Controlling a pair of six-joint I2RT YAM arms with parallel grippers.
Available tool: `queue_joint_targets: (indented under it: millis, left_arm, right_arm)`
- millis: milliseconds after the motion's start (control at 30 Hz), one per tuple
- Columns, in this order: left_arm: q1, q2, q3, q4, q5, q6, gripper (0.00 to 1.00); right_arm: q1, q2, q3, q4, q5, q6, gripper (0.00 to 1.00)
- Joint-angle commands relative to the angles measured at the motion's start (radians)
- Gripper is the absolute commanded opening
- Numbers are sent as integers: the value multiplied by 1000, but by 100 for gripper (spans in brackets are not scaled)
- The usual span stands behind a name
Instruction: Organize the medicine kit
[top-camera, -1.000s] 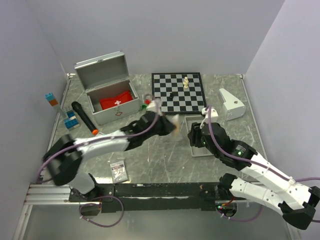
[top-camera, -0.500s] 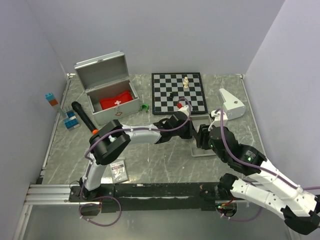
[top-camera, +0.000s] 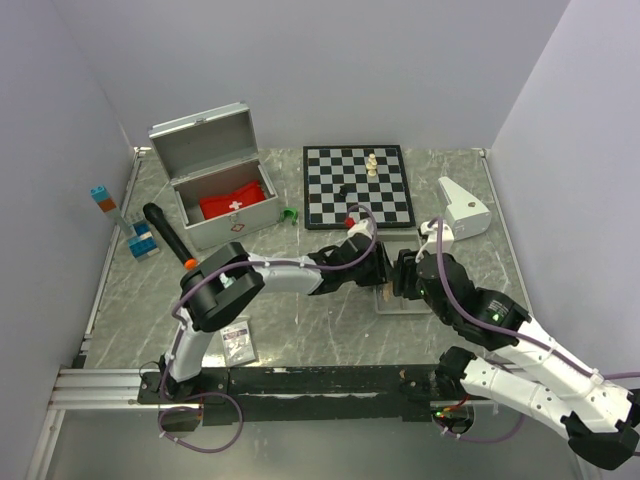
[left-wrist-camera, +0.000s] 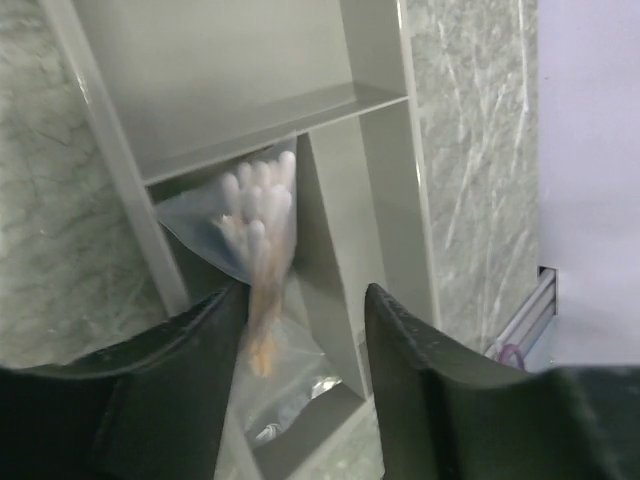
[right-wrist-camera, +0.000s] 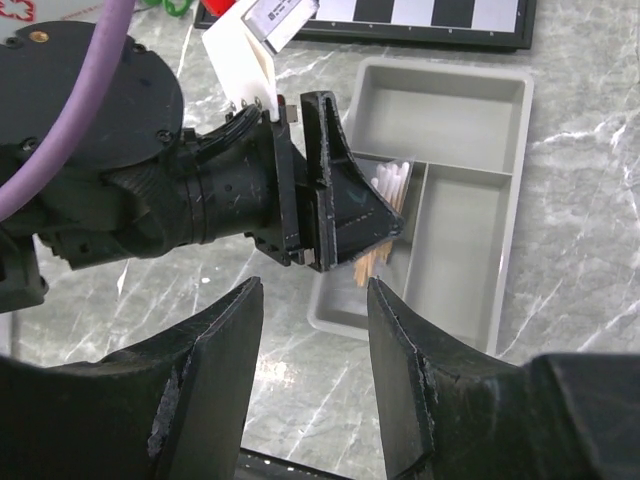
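**A:** Where's the kit (top-camera: 228, 230)?

**B:** Far left, at the back of the bench (top-camera: 300, 320). Its lid is up and the red pouch (top-camera: 234, 206) lies inside.

**A:** And the left claw (left-wrist-camera: 300, 335)?

**B:** It reaches right across to the tray (right-wrist-camera: 450, 110), well apart from the kit. Its jaws stand apart, straddling a swab bag (left-wrist-camera: 260, 250) in one of the tray's small compartments. As far as I can see, they aren't pinched on it.

**A:** How does the bag lie?

**B:** Its long axis runs straight out ahead of the claw, cotton tips at the far end. It sits closer to one finger than the other, so a squeeze would take it across its narrow way.

**A:** Right claw (right-wrist-camera: 310, 340)?

**B:** Open too, and holding nothing. It hovers just beside the left one, over the tray's near edge. The left is nearer the bag, so I'd judge it has just set the bag down in the tray and will next move away empty.
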Motion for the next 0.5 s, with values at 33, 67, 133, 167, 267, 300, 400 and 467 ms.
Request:
queue_joint_targets:
  millis: [33,67,133,167,267,300,400,467]
  left_arm:
    - [-19,-93,-10,-26,-44,3,62]
    - [-19,-141,-33,-26,-70,12,64]
    - [-21,-248,-91,-23,-119,27,68]
    - [-21,-311,-120,-24,-145,41,69]
    - [-27,-504,-180,-87,-234,60,70]
    - [-31,-561,-204,-136,-278,58,70]
    - [-39,-750,-301,-399,-426,-20,71]
    - [-41,-860,-434,-530,-495,-118,72]
  right_arm:
    - [-8,-14,-1,14,19,-5,53]
    - [-6,-20,-6,19,16,-2,53]
    - [-6,-29,-17,39,6,-3,54]
    - [-6,-27,-21,50,-1,-6,54]
    - [-6,-6,-33,77,-18,-8,54]
    - [-8,3,-38,86,-27,-8,54]
    - [-8,26,-59,123,-72,-12,54]
    - [-8,39,-81,164,-98,-11,54]
